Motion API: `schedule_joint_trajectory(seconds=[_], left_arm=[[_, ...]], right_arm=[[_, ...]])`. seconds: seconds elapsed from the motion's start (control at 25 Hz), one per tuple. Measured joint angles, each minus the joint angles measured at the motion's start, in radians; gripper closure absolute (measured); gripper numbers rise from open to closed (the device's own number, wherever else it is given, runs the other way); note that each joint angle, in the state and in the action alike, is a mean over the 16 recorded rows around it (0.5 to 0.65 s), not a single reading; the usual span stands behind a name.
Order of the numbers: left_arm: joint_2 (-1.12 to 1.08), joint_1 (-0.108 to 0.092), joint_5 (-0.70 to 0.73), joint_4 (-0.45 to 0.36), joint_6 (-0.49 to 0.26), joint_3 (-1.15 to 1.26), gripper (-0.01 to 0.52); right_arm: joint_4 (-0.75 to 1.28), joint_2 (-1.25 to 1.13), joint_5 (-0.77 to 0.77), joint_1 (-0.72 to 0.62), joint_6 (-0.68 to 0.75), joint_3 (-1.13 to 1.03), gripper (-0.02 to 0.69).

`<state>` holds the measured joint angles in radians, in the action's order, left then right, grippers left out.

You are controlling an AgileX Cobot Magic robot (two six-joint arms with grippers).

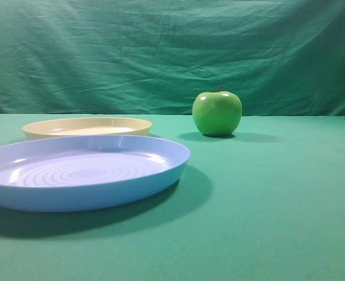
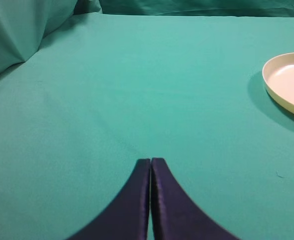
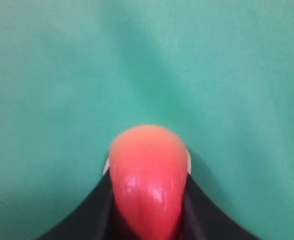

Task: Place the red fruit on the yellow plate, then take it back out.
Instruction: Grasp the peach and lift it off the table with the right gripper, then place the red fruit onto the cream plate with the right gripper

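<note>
In the right wrist view the red fruit [image 3: 147, 190] fills the space between my right gripper's [image 3: 147, 166] dark fingers, which press on both its sides above green cloth. It is red and glossy, fading to orange-peach at the far end. The yellow plate [image 1: 87, 126] lies at the back left of the table, and its rim [image 2: 274, 87] also shows at the right edge of the left wrist view. My left gripper [image 2: 150, 161] is shut with nothing in it, over bare cloth well left of that plate. Neither gripper shows in the exterior high view.
A larger light blue plate [image 1: 102, 196] sits in front of the yellow one. A glossy green apple [image 1: 217, 113] stands at the back, right of the plates. A green cloth backdrop [image 1: 160, 52] hangs behind the table.
</note>
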<state>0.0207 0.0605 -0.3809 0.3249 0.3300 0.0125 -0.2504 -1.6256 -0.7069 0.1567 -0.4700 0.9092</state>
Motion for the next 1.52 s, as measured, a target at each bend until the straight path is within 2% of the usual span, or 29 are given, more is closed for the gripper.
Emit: schedule_joint_trajectory(seconds=[0.16,0.56,0.92,1.28,1.4,1.52], left_arm=[[0.0,0.0,0.0,0.0,0.0,0.0,0.514],[0.0,0.0,0.0,0.0,0.0,0.0,0.514],[0.0,0.0,0.0,0.0,0.0,0.0,0.514],[0.0,0.0,0.0,0.0,0.0,0.0,0.514],[0.0,0.0,0.0,0.0,0.0,0.0,0.514],[0.0,0.0,0.0,0.0,0.0,0.0,0.514]], right_arm=[[-0.014,-0.005,-0.046,0.019,-0.004,0.126,0.465],[-0.05,-0.08,-0.108,0.194,-0.027,0.517,0.483],[-0.058,-0.312,-0.105,0.41,-0.072,0.818,0.482],[-0.072,-0.586,-0.054,0.517,-0.112,1.01,0.482],[-0.08,-0.651,-0.024,0.531,-0.12,1.039,0.464],[-0.087,-0.698,0.007,0.541,-0.125,1.053,0.412]])
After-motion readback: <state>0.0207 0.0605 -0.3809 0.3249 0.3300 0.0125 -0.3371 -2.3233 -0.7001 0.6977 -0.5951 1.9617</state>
